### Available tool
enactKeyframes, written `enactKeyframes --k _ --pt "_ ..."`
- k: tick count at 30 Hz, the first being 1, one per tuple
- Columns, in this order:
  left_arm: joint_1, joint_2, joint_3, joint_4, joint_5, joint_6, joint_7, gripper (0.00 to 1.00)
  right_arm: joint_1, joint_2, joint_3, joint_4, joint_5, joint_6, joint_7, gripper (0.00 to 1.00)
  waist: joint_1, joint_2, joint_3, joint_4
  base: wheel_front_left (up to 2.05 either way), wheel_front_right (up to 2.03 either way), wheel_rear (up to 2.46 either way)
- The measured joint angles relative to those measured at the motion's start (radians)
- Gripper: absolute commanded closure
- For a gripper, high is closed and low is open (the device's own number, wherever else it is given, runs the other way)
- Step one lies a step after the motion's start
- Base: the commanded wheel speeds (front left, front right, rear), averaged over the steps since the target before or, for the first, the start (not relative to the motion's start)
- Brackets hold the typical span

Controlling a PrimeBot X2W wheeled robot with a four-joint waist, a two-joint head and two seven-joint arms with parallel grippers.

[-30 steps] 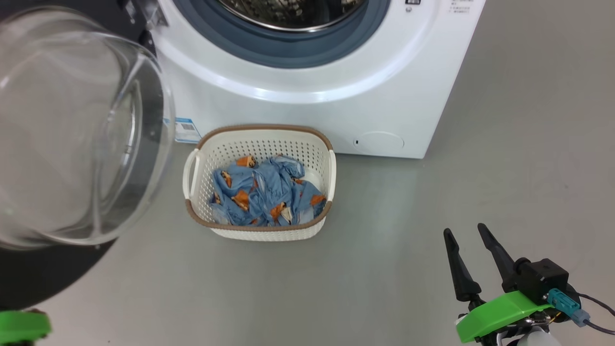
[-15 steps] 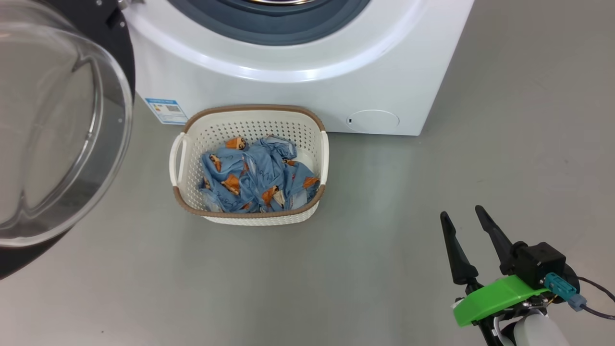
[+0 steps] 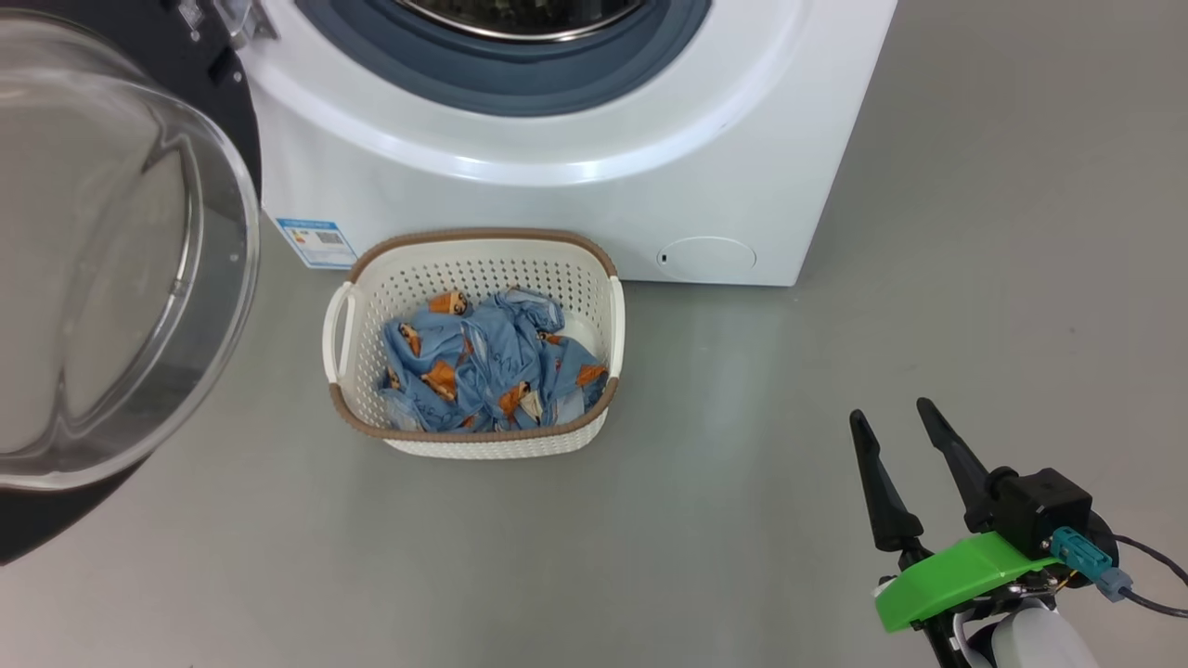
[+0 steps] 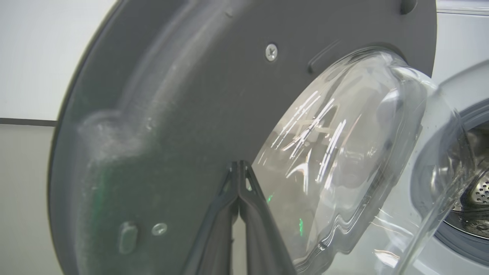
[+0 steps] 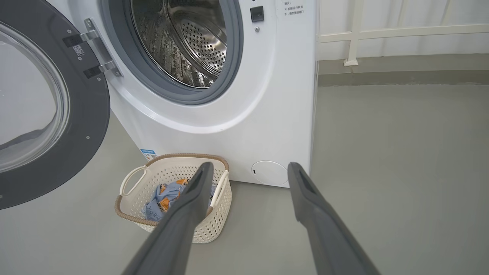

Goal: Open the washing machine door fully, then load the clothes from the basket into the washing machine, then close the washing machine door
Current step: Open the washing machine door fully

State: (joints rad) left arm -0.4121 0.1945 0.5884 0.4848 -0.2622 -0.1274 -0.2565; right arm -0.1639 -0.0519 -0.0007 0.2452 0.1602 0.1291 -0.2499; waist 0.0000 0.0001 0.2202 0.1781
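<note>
I counted one washing machine (image 3: pixel 557 204), its one door (image 3: pixel 111 250) standing open, and one basket (image 3: pixel 473 434) holding one bundle of clothes (image 3: pixel 483 362). Left pincer (image 4: pixel 239 168) was pressed together; right pincer (image 3: pixel 889 410) was spread apart.

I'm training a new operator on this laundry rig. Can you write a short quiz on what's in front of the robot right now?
1. True or false: the clothes lie inside the basket.
2. Pick one: the right gripper is A) open and empty, B) shut on fabric, C) shut on the basket's handle.
3. Fill in: the washing machine door stands ___.

Key: 1 true; 2 A; 3 open.
</note>
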Motion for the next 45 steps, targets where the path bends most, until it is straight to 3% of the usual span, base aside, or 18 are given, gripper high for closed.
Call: enactKeyframes --k 4,6,7,8,22,36,45 --pt "0.058 -0.023 -0.026 -0.054 0.015 0.000 0.000 1.00 0.003 0.000 0.002 -0.003 0.003 0.000 0.000 0.00 0.0000 0.0000 -0.021 0.001 0.00 0.00 0.00" --pt "0.083 -0.034 -0.043 -0.078 0.015 0.000 0.000 0.54 0.006 0.000 0.002 -0.003 0.012 0.000 0.000 0.00 0.0000 0.0000 -0.030 0.001 0.00 0.00 0.00" --pt "0.098 -0.039 -0.053 -0.093 0.014 0.000 0.000 0.05 0.009 0.000 0.002 -0.004 0.014 0.000 0.000 0.00 0.0000 0.0000 -0.034 0.001 0.00 0.00 0.00" --pt "0.112 -0.047 -0.062 -0.110 0.014 0.000 0.000 0.00 0.013 0.000 0.002 -0.004 0.019 0.000 0.000 0.00 0.0000 0.0000 -0.038 0.000 0.00 0.00 0.00" --pt "0.278 -0.093 -0.198 -0.289 0.011 0.000 0.000 0.00 0.040 0.000 0.011 -0.025 0.028 0.000 0.000 0.00 0.0000 0.0000 -0.076 -0.043 0.00 0.00 0.00" --pt "0.397 -0.083 -0.414 -0.392 -0.005 0.000 0.000 0.00 0.087 0.001 0.025 -0.063 0.028 0.000 0.000 0.00 0.0000 0.0000 -0.129 -0.117 0.00 0.00 0.00" --pt "0.454 -0.071 -0.499 -0.413 -0.005 0.000 0.000 0.00 0.138 0.001 0.033 -0.096 0.028 0.000 0.000 0.00 0.0000 0.0000 -0.167 -0.152 0.00 0.00 0.00"
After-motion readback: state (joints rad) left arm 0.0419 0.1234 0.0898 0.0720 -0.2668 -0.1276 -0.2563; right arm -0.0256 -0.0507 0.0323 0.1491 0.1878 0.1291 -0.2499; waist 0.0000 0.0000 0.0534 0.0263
